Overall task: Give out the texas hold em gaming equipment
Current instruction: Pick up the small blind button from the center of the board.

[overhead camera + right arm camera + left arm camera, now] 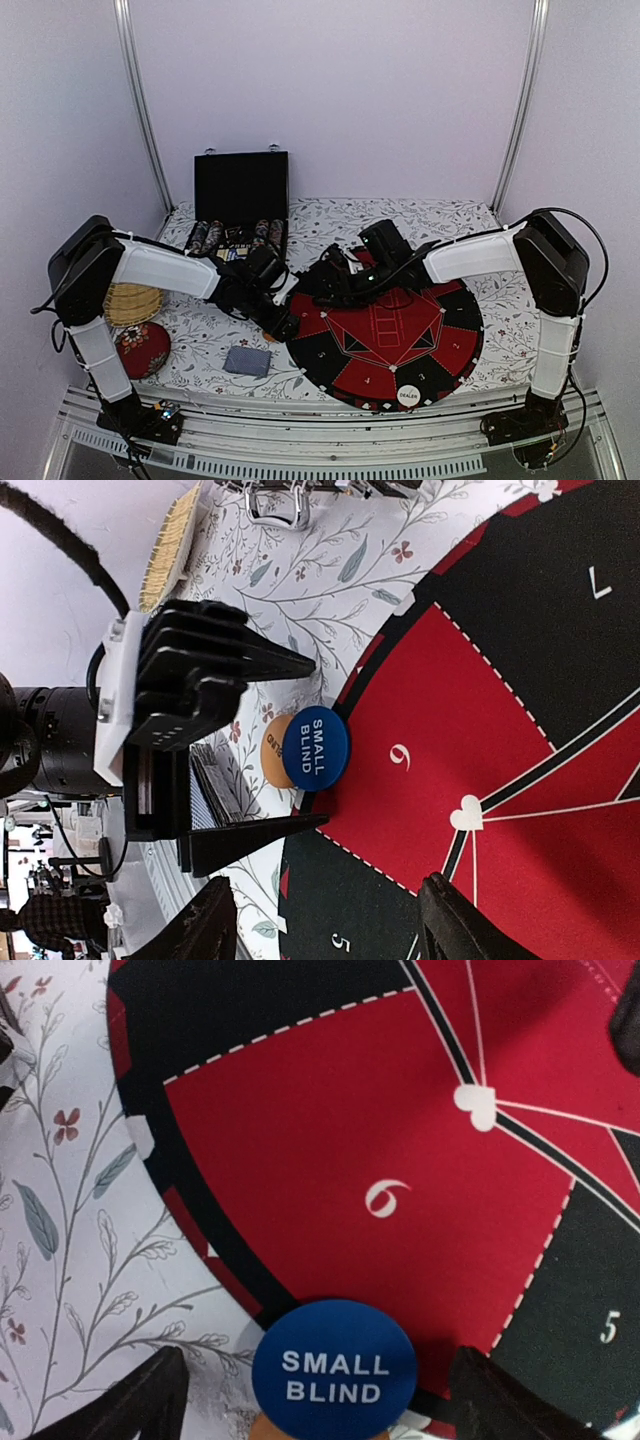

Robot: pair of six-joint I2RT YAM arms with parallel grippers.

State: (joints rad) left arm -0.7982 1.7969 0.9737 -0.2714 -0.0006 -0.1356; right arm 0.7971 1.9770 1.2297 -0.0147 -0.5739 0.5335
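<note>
A blue SMALL BLIND button (pixel 333 1370) lies on the rim of the round mat (pixel 330 1150), by its red sector 6. It overlaps an orange button (pixel 270 752) that rests on the cloth. My left gripper (pixel 318 1380) is open, with one finger on each side of the blue button and clear of it. My right gripper (pixel 335 930) hovers open over the mat nearby, holding nothing. A white DEALER button (pixel 408 395) sits at the mat's near edge. A grey-backed card deck (pixel 247 360) lies on the cloth to the left.
A black chip case (pixel 240 185) stands open at the back with rows of chips (pixel 240 238) in it. A wicker basket (pixel 132 303) and a red ball (pixel 143 348) sit at the far left. The two grippers are close together over the mat's left edge.
</note>
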